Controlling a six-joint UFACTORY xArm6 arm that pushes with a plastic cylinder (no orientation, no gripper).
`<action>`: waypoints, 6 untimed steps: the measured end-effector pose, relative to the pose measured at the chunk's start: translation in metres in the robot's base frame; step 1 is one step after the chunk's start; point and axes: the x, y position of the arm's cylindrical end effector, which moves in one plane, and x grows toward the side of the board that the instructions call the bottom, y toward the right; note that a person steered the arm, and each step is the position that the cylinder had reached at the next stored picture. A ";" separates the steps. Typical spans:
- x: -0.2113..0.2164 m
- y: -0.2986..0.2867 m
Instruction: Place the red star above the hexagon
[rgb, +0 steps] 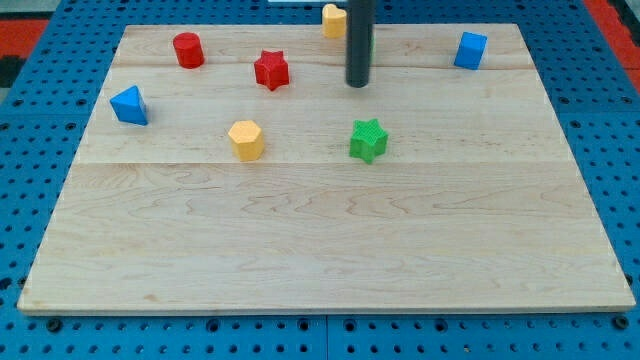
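Observation:
The red star (271, 70) lies near the view's top, left of centre. The yellow hexagon (246, 140) lies below it and slightly to the left, a block's width or more apart. My tip (358, 84) stands on the board to the right of the red star, with a clear gap between them. It is above the green star (368, 140) and touches no block.
A red cylinder (188, 50) lies at top left. A blue triangle-like block (130, 105) lies near the left edge. A blue cube (470, 50) lies at top right. A yellow block (333, 20) sits at the top edge, partly behind the rod. The wooden board (330, 250) lies on a blue pegboard.

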 end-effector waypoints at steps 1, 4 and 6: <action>-0.031 0.019; -0.028 -0.104; -0.050 -0.165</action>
